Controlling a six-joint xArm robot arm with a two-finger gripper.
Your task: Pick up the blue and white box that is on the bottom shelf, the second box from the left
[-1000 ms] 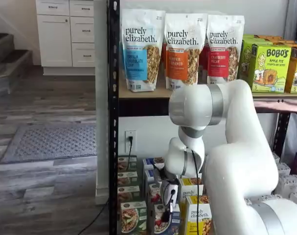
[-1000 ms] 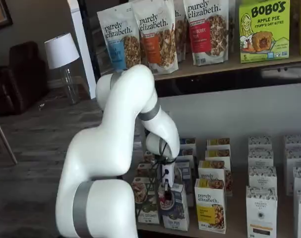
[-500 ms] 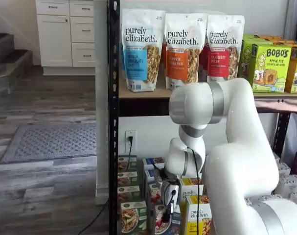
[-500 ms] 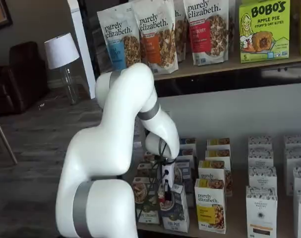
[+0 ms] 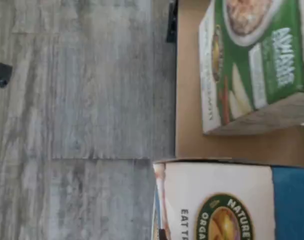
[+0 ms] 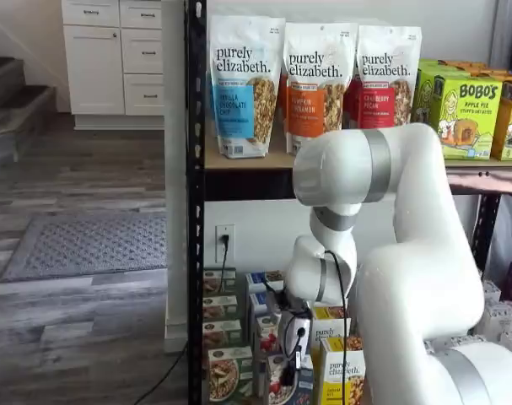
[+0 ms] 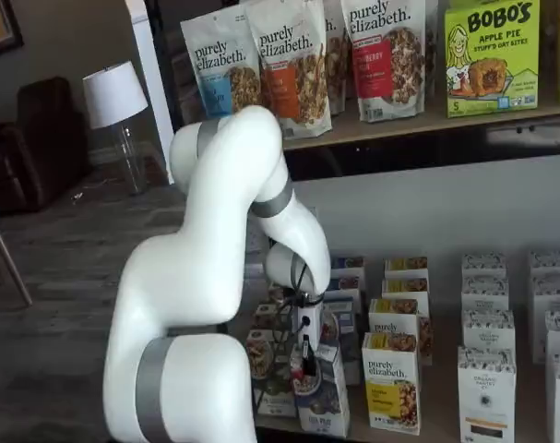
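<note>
Blue and white box (image 7: 323, 399), tilted, claw (image 7: 308, 367) clamped on it

Grey wood-plank floor (image 6: 78, 312) fills the left of the frame, with a grey patterned rug (image 6: 87, 243) at mid-left. White cabinets (image 6: 112, 59) stand upper left. Elsewhere, a white-shaded lamp (image 7: 113, 94) and dark armchair (image 7: 26, 138) sit upper left.

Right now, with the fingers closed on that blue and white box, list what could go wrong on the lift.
1. The blue and white box looks tilted in the gripper, gripped at its top; it could swing or slip out.
2. The green carton and the yellow carton stand close on either side; a sideways pull could topple one.
3. The box stands at the shelf's front edge; if dropped it would likely fall to the floor.
</note>
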